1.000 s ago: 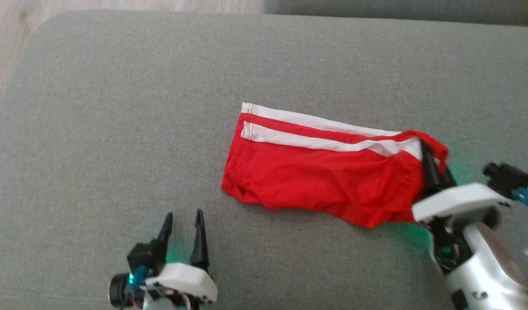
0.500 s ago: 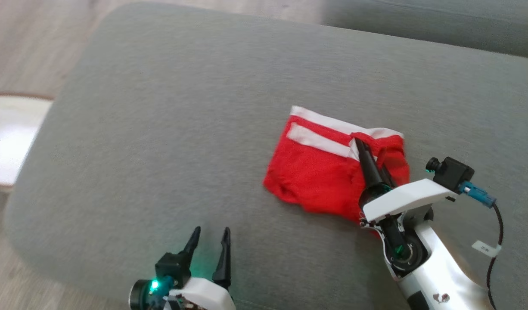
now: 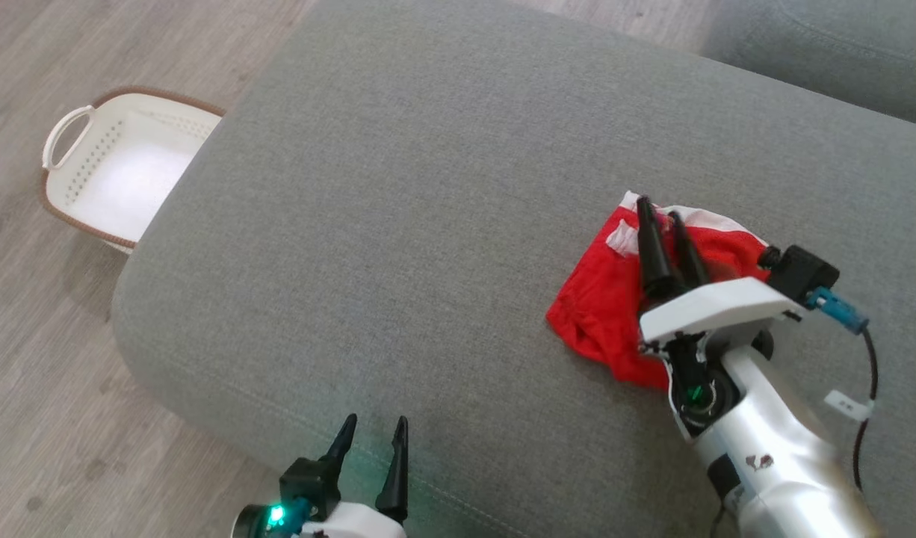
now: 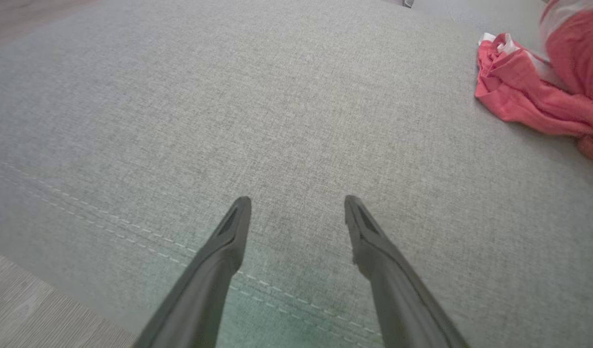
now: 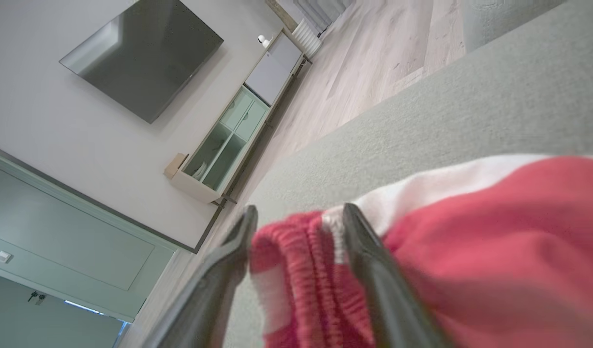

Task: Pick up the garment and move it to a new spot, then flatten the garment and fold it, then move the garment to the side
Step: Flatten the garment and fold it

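Note:
The garment (image 3: 600,306) is a pair of red shorts with white stripes, lying bunched and doubled over on the right of the grey cushion (image 3: 428,187). My right gripper (image 3: 658,209) rests on top of it with its fingers spread, open. In the right wrist view the red ribbed waistband (image 5: 296,261) sits loosely between the parted fingers of the right gripper (image 5: 299,212). My left gripper (image 3: 374,424) hovers open and holding nothing over the cushion's front edge, well left of the garment (image 4: 519,96). The left wrist view shows the left gripper (image 4: 296,200) above bare cushion fabric.
A white plastic basket (image 3: 69,127) with handles stands on the wooden floor to the left of the cushion. Another grey cushion (image 3: 824,52) lies at the back right. A cable (image 3: 865,373) hangs from my right wrist.
The head camera has swung, shifting the whole picture. My right gripper drew the waistband end leftward over the shorts, doubling them up, and its jaws have opened. The left gripper stays open.

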